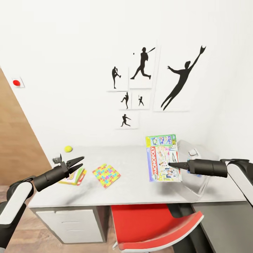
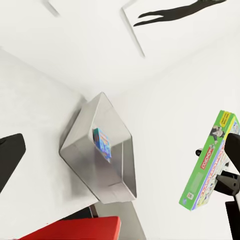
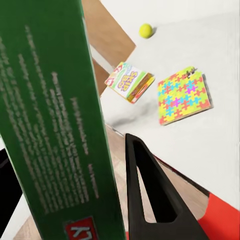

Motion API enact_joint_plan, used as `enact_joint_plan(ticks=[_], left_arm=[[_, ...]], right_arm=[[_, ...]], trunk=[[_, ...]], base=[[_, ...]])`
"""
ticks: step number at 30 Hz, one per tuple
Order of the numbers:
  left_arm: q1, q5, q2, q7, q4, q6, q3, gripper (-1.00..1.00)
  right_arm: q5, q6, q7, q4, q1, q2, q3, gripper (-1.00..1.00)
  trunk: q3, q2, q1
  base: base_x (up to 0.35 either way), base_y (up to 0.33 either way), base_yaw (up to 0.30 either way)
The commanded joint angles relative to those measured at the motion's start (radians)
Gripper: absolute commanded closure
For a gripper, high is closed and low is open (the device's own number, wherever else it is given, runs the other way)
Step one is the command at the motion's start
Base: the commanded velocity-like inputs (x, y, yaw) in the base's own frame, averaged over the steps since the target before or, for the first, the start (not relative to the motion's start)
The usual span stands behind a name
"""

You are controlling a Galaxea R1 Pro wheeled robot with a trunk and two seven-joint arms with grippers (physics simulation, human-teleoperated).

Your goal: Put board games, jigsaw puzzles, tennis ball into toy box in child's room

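While the left gripper (image 1: 78, 163) is held spread and empty, the Monopoly box (image 1: 162, 158) is pinched upright between the right gripper's fingers (image 3: 150, 195) beside the toy box (image 1: 193, 177).

The pale grey, smooth tabletop (image 1: 133, 182) is looking matt, taking only soft shadows. The green-edged printed Monopoly box (image 1: 163, 158) is showing glossy card, its green side (image 3: 55, 125) flat and smooth. The light grey flared toy box (image 2: 100, 160) is looking like smooth satin plastic with a faint sheen. The multicoloured jigsaw sheet (image 1: 106, 175) is reading as matt card. The small yellow-green ball (image 3: 145, 30) is looking dull. The red chair seat (image 1: 154, 225) is appearing as smooth plastic. The black right gripper (image 1: 174, 164) is looking matt.
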Motion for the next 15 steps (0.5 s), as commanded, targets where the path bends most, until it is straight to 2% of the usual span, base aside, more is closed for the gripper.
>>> enact_joint_plan(ticks=[1, 9, 15], left_arm=[[-0.001, 0.001, 0.000, -0.002, 0.000, 0.006, 0.001, -1.00], [0.001, 0.002, 0.000, -0.002, 0.001, 0.005, 0.001, -1.00], [0.002, 0.002, 0.000, -0.002, 0.000, 0.005, 0.001, -1.00]], right_arm=[[-0.003, 0.005, 0.005, 0.000, -0.001, -0.001, 0.001, 1.00], [-0.002, 0.005, 0.005, -0.002, -0.001, -0.001, 0.000, 1.00], [-0.002, 0.005, 0.005, -0.003, 0.000, -0.001, 0.000, 1.00]], trunk=[[-0.002, -0.002, 0.001], [-0.002, -0.002, 0.001], [-0.002, -0.002, 0.001]], base=[[0.146, -0.140, 0.011], [0.067, -0.064, 0.027], [0.010, -0.009, 0.219]])
